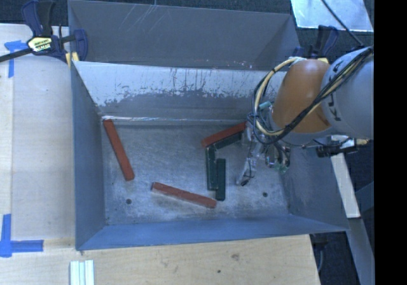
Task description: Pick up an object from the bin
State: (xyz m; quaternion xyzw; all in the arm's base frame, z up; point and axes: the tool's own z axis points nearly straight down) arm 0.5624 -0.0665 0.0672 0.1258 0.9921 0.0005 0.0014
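A grey metal bin (165, 158) with a scuffed, speckled floor and steep sloping walls sits among pale boards. Taking the floor as a clock face, the nearest thing is a long reddish-brown stick (183, 194) at about 6 o'clock, flat and slightly slanted, with its right end lower than its left.

Just past that right end, at about 4 o'clock, lie dark green bars (219, 179), side by side and pointing toward 12; the lower end of the pair almost meets the near stick's tip.

The gripper (245, 177) hangs low over the floor just beside these bars, on their 3 o'clock side. They are the closest thing to it, with a narrow strip of bare floor between. Whether the gripper is released or clenched cannot be told, and no object can be made out in its grasp.

Farther back, at 9 o'clock, a second reddish-brown stick (118, 149) lies well apart from the rest, leaning from upper left to lower right. At about 2 o'clock a third reddish-brown stick (224, 135) slants up to the right, just above the dark bars' top ends and close to the gripper's wrist.

Behind it all, the arm (343, 96) comes in from 3 o'clock, carrying a rounded orange cover (304, 96) looped with yellow and black cables.
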